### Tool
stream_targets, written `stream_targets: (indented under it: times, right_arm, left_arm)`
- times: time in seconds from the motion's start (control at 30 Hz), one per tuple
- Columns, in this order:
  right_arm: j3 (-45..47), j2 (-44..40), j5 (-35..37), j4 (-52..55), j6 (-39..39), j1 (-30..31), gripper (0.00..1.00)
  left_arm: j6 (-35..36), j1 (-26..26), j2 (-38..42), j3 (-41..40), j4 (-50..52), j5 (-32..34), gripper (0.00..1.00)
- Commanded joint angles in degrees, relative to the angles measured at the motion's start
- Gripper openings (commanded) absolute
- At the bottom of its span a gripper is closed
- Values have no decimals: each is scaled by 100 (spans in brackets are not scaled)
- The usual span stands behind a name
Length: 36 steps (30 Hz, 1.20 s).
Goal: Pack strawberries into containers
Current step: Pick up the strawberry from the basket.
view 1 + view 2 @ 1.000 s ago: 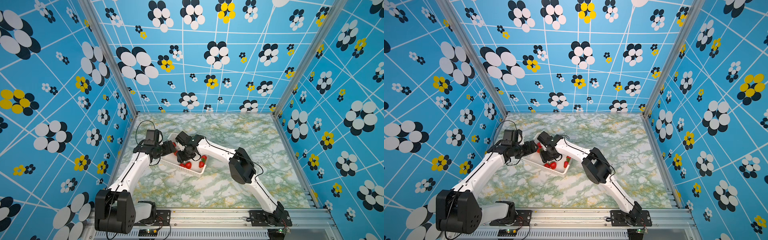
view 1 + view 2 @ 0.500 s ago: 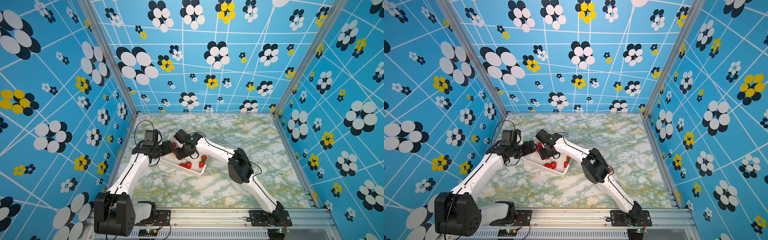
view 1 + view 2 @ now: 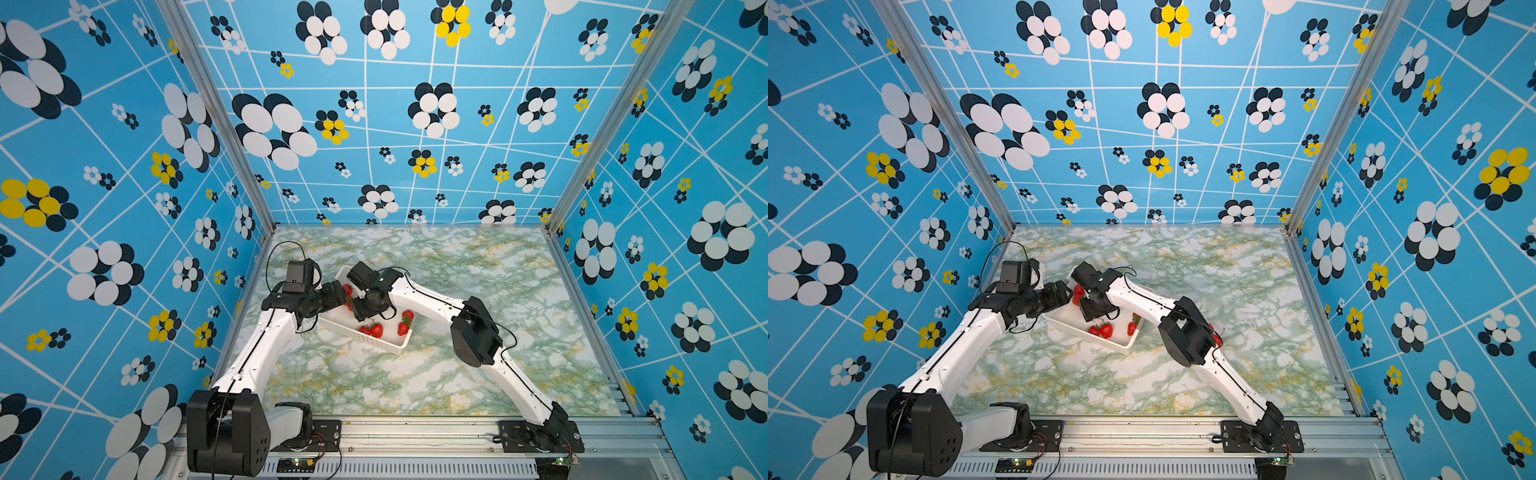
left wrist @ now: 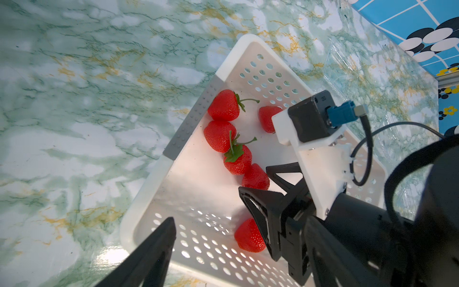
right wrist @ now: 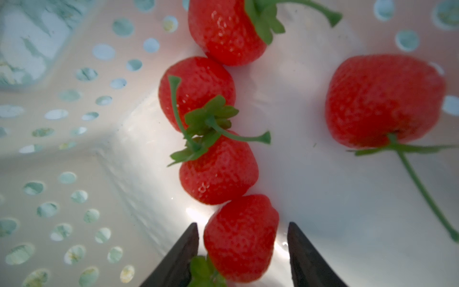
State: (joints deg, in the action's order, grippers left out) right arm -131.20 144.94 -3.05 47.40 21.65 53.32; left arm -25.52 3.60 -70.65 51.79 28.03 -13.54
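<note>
**Right arm's elbow drifts toward 9 o'clock; right hand [image 5: 243, 225] straddles a strawberry**

Over the last second, both top views show the right arm's elbow sliding slightly toward 9 o'clock. Its hand stays low over the basket's 10 o'clock end. One strawberry [image 5: 238, 248] sits between the spread fingers, with a thin gap at each fingertip. Three more strawberries [image 5: 218, 171] form a touching row beyond it, and a fifth lies apart. In a top view, a few others [image 3: 376, 330] rest at the basket's 4 o'clock end. The white perforated basket [image 4: 145, 196] lies toward 9 o'clock from the table [image 3: 415, 374] centre. The left hand [image 3: 341, 296] hovers at the basket's 9 o'clock end, fingers spread wide. A clear container [image 4: 347, 67] lies on the table just beside the basket.
</note>
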Motion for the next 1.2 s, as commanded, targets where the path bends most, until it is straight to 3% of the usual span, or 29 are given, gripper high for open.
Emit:
stream_targets:
  times: [0.0,0.67,0.8,1.17]
  right_arm:
    - [-152,181,116,86,-47,-41,58]
    - [-136,78,243,169,-139,-95,30]
    - [361,-262,293,-114,-131,-124,29]
    - [612,-630,401,-196,-117,-203,24]
  left_arm:
    - [28,-60,78,-99,-8,-41,83]
    - [-1,-57,52,-143,-96,-147,82]
    - [-23,-51,25,-125,-127,-179,83]
    - [-23,-22,60,-99,-99,-193,82]
